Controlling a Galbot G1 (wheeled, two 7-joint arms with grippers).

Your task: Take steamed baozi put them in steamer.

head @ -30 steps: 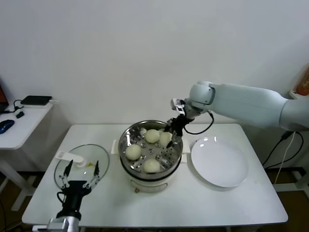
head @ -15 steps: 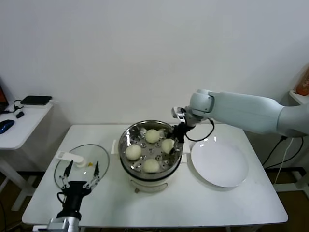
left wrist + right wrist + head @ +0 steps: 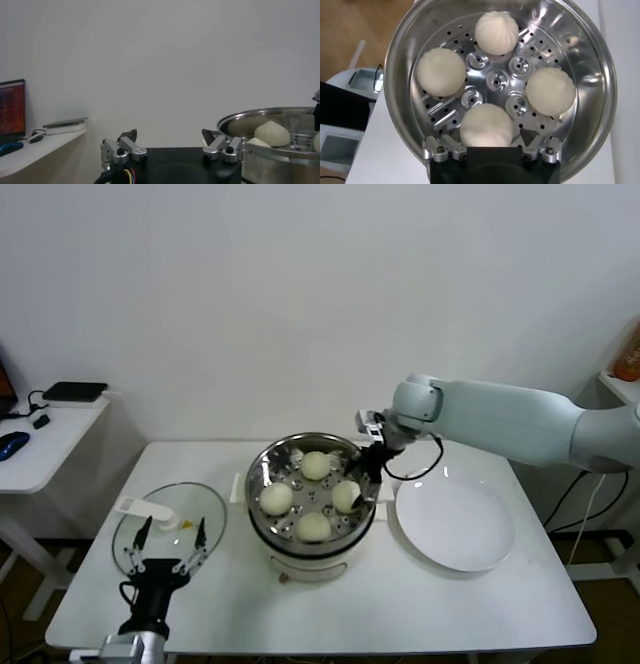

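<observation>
The steel steamer [image 3: 258, 476] stands mid-table on its white base. Four cream-white baozi lie on its perforated floor: far [image 3: 316, 465], left [image 3: 277, 498], near [image 3: 314, 527] and right [image 3: 346, 495]. My right gripper [image 3: 368, 476] hangs over the steamer's right side. In the right wrist view it [image 3: 485, 137] is open, its fingers either side of the right baozi [image 3: 486, 122] with a gap at each side. My left gripper [image 3: 165, 546] is open and empty near the table's front left; the left wrist view [image 3: 172, 145] shows the same.
A white round plate [image 3: 455, 524] with nothing on it lies right of the steamer. A flat glass lid [image 3: 170, 514] with a white handle lies at the front left, under my left gripper. A side desk [image 3: 40, 434] with a mouse stands at the far left.
My right gripper has come down into the steamer's right side. The baozi it carried now rests on the steamer floor, with the fingers apart. The left arm has not moved.
</observation>
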